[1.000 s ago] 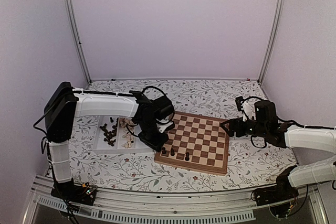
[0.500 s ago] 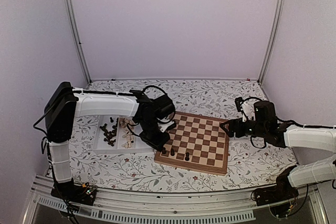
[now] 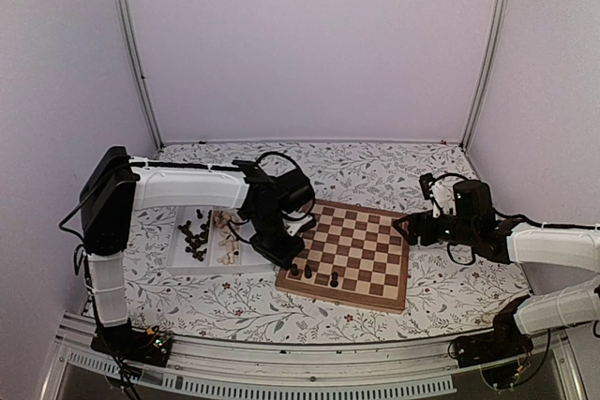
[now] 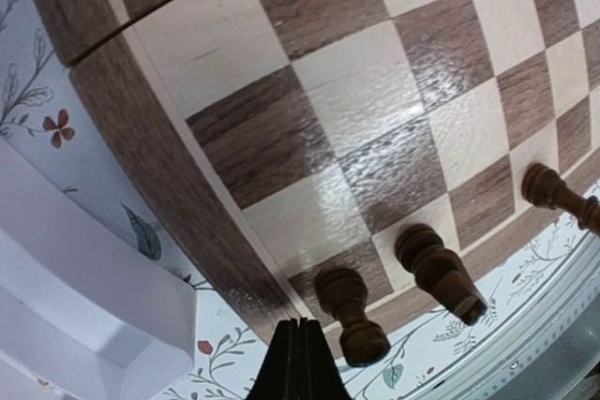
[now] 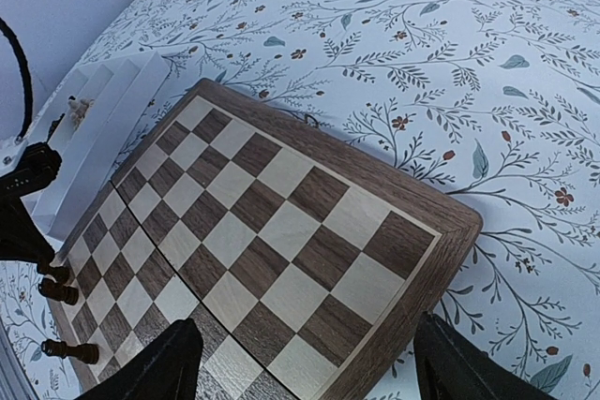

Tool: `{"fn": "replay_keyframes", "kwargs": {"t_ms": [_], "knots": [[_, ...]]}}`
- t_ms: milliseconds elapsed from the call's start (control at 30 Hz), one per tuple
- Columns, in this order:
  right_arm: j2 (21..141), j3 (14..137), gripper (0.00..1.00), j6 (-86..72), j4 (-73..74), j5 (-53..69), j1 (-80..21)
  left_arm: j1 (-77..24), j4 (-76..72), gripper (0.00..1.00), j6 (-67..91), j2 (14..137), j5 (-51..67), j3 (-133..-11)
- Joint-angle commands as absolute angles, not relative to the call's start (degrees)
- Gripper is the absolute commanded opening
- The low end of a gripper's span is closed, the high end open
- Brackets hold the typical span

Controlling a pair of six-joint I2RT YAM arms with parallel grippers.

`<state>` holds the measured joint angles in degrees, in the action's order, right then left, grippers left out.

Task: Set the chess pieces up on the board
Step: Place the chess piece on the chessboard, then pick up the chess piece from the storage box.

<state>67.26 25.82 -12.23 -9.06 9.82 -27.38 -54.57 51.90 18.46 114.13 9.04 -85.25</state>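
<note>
Shut, empty left fingers (image 4: 298, 367) hovered just beside dark wooden chessmen (image 4: 349, 314) on the chequered wooden board (image 4: 375, 128), where a sideways swing could topple them; right fingers (image 5: 305, 367) gaped empty.

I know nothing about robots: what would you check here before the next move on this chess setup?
1. Left gripper free: ok, shut, nothing held.
2. Right gripper clear of pieces: ok, open at the board's right edge.
3. Three dark pieces upright on the board: ok.
4. Their squares correct: cannot tell.
5. Spare pieces in the tray: ok, dark and pale.
</note>
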Motion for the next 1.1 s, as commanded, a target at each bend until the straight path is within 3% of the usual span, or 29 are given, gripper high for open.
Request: {"fn": "replay_keyframes", "kwargs": {"t_ms": [0, 167, 333, 533, 900, 1067], "knots": [[67.4, 26.1, 0.81, -12.6, -10.0, 10.4, -27.7, -53.9, 55.3, 0.06, 18.6, 111.4, 3.1, -85.1], [67.4, 26.1, 0.81, -12.6, -10.2, 10.7, -27.7, -49.4, 57.0, 0.27, 18.3, 103.3, -5.7, -83.9], [67.6, 26.2, 0.81, -12.7, -10.4, 10.9, -27.6, -38.3, 52.4, 0.39, 16.4, 95.8, -14.2, -77.8], [67.2, 26.0, 0.81, -12.8, -10.4, 10.8, -27.7, -25.8, 46.2, 0.41, 15.7, 95.6, -13.9, -74.2], [67.7, 26.2, 0.81, -12.6, -10.3, 10.6, -27.7, -16.0, 41.4, 0.42, 15.0, 103.7, -7.1, -74.7], [68.9, 26.8, 0.81, -12.6, -10.5, 11.1, -27.7, -14.7, 39.7, 0.37, 15.7, 105.0, -6.8, -74.8]]}}
